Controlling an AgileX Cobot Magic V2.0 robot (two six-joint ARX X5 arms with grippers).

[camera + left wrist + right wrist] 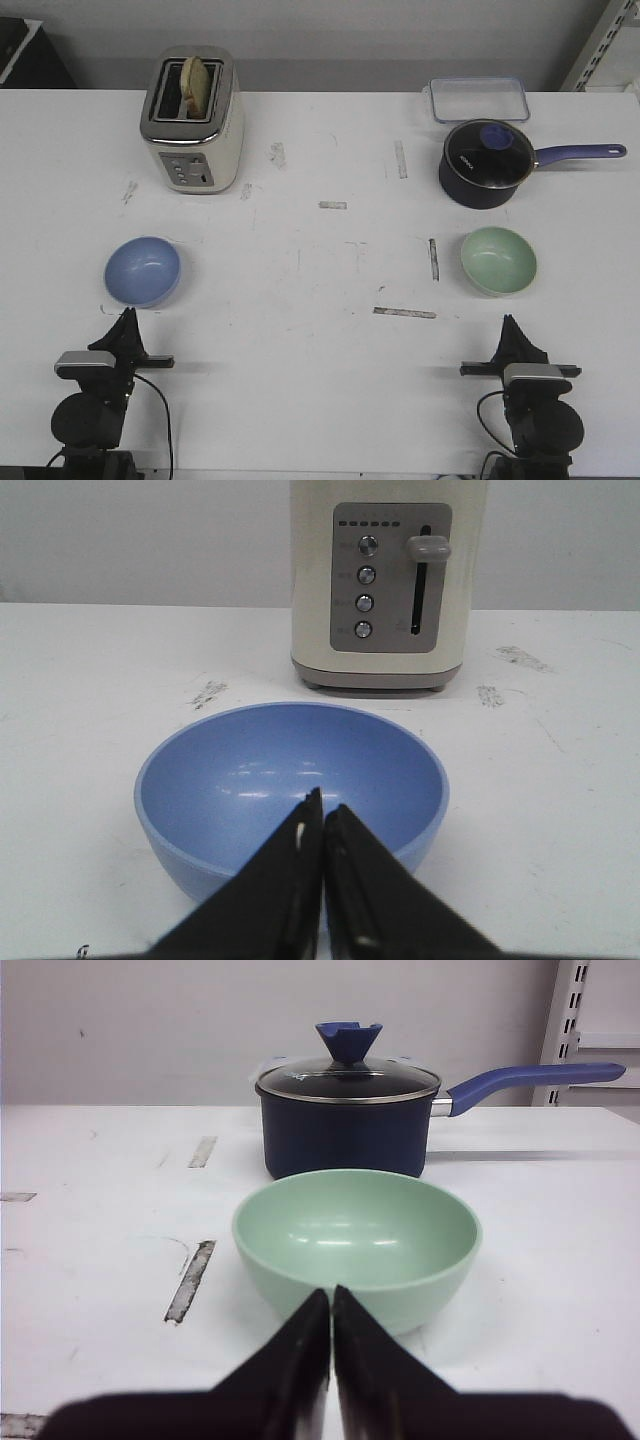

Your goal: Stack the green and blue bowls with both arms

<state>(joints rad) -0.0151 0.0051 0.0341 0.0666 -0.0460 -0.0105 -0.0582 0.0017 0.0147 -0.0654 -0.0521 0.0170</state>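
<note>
The light blue bowl [143,270] [290,780] sits upright and empty on the left of the white table. The mint green bowl [498,261] [357,1238] sits upright and empty on the right, in front of the saucepan. My left gripper [127,316] [322,808] hangs just short of the blue bowl's near rim, jaws pressed together with nothing between them. My right gripper [508,322] [331,1295] is likewise shut and empty, a little short of the green bowl's near side.
A cream toaster [192,120] [388,580] with bread in its slot stands behind the blue bowl. A dark blue lidded saucepan [487,163] [348,1115] stands behind the green bowl, its handle pointing right. A clear lidded box [478,98] lies at the back. Tape marks [404,312] dot the table.
</note>
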